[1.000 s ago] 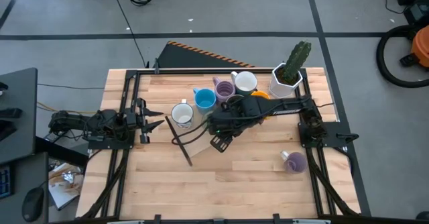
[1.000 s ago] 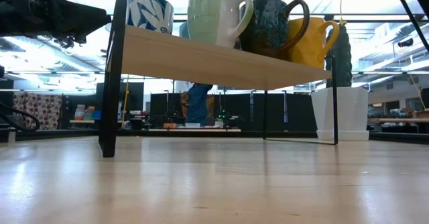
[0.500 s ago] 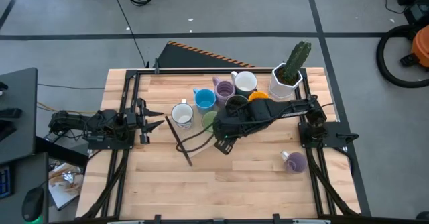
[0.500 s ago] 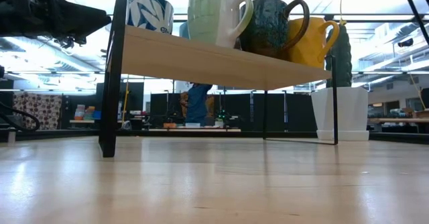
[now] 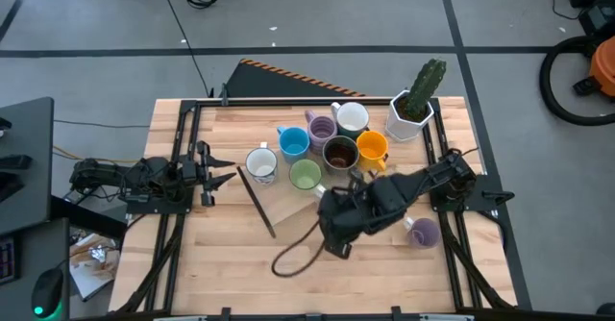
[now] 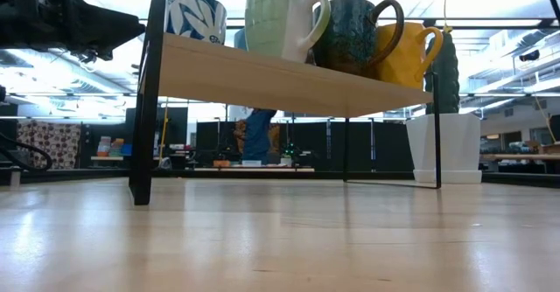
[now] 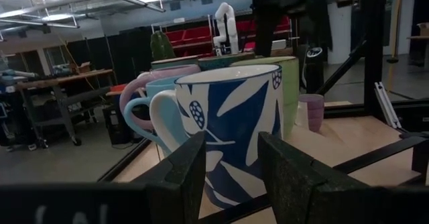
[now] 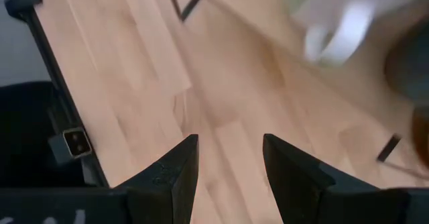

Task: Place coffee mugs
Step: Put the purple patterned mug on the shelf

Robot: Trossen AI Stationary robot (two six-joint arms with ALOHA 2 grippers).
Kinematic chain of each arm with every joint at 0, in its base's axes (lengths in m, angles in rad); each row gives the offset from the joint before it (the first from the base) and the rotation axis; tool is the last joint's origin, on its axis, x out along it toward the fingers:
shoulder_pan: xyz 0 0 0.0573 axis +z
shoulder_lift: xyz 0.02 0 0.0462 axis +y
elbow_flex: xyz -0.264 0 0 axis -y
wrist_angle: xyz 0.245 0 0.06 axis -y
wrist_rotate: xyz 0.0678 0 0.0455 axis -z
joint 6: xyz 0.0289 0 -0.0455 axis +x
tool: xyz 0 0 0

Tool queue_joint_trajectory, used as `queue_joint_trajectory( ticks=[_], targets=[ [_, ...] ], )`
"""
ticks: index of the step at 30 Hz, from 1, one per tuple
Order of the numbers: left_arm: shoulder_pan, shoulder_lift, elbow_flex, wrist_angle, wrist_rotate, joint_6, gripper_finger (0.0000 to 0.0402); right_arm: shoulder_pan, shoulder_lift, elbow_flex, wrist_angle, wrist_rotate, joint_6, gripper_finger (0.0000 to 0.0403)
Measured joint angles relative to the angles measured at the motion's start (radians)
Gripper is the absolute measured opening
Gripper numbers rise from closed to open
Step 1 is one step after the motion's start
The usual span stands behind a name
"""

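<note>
While seven coffee mugs stand clustered on the raised wooden shelf (image 5: 288, 198), among them the blue-patterned white mug (image 5: 260, 163), green mug (image 5: 306, 175), dark brown mug (image 5: 339, 153) and orange mug (image 5: 371, 147), the eighth, a lavender mug (image 5: 422, 232), sits alone on the table (image 5: 384, 278) by the right arm's base. Just behind the cluster stands a white cactus pot (image 5: 409, 117). Between shelf and lone mug hangs the right gripper (image 5: 330, 227), fingers spread and empty; the left gripper (image 5: 227, 175) waits at the table's left edge, fingers parted, holding nothing.

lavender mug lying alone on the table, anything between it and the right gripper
In the high view the stretch between the lavender mug and the open right gripper holds only the right arm's own dark links over bare table; no other mug.
</note>
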Motion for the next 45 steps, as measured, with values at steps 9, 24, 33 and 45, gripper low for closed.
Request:
queue_joint_trajectory(
  ticks=[9,24,33,45],
  targets=[
    [0.000,0.000,0.000,-0.007,0.000,-0.028,0.0141,0.051,-0.023,-0.206,-0.001,-0.102,0.066,0.0168],
    [0.000,0.000,0.000,-0.008,0.000,-0.018,0.0141,0.050,-0.331,-0.731,0.020,-0.240,0.392,0.0153],
    [0.000,0.000,0.000,-0.008,0.000,-0.017,0.0141,0.049,-0.452,-1.005,0.142,-0.291,0.448,0.0153],
    [0.000,0.000,0.000,-0.006,0.000,-0.016,0.0141,-0.018,-0.533,-1.232,0.211,-0.327,0.421,0.0155]
  ],
)
